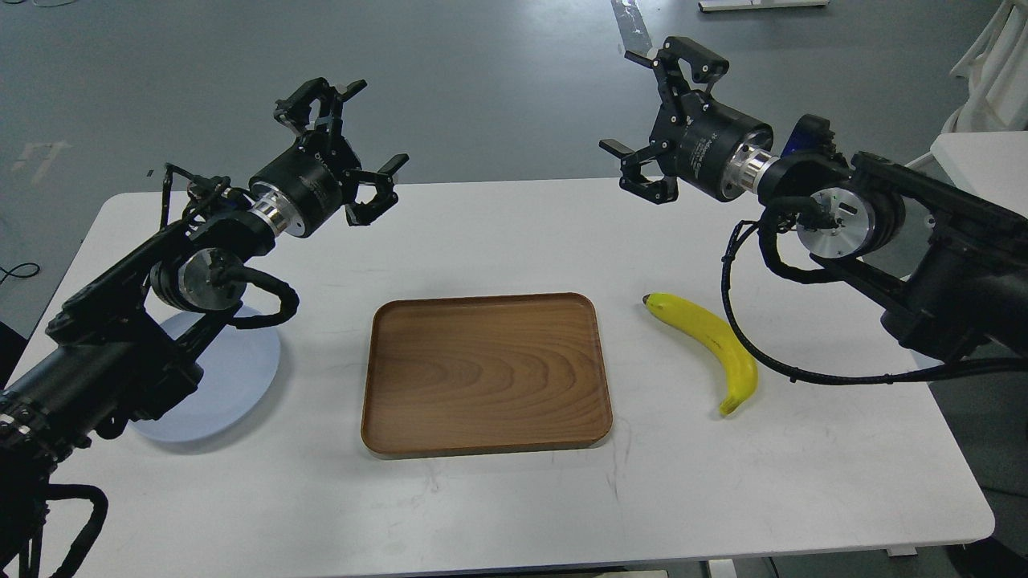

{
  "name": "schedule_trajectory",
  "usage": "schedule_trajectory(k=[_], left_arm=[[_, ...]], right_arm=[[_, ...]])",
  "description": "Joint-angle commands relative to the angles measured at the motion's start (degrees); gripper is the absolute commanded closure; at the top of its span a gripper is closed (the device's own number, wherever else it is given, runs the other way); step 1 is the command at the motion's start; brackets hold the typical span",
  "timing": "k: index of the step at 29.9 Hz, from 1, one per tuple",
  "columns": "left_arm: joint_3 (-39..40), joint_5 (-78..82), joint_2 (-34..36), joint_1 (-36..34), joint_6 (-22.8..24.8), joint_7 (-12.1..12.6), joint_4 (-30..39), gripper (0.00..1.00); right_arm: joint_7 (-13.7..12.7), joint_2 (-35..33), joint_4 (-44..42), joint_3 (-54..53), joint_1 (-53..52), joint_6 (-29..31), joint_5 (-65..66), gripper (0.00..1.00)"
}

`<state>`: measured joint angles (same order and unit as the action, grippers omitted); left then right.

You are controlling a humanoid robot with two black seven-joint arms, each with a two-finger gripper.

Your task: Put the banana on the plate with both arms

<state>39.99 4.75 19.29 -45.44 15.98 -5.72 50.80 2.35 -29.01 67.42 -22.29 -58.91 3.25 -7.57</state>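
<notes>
Single head view, forward-down over table (514, 498)

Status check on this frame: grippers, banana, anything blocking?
Left gripper open, empty; right gripper open, empty. Banana on table right of wooden tray; plate far left, partly under left arm.
</notes>
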Motion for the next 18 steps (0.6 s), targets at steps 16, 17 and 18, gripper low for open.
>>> schedule_trajectory(k=[16,17,18], left_arm=[[0.0,0.09,0.13,-0.08,-0.07,-0.08,0.0,0.02],[0.0,0.09,0.13,-0.08,-0.07,-0.08,0.0,0.02],[0.0,0.09,0.13,-0.08,-0.07,-0.08,0.0,0.02]], right_arm=[[0.29,0.27,-0.1,0.14,-0.07,-0.09,0.1,0.0],[0.29,0.27,-0.1,0.14,-0.07,-0.09,0.1,0.0],[0.29,0.27,-0.1,0.14,-0.07,-0.09,0.1,0.0]])
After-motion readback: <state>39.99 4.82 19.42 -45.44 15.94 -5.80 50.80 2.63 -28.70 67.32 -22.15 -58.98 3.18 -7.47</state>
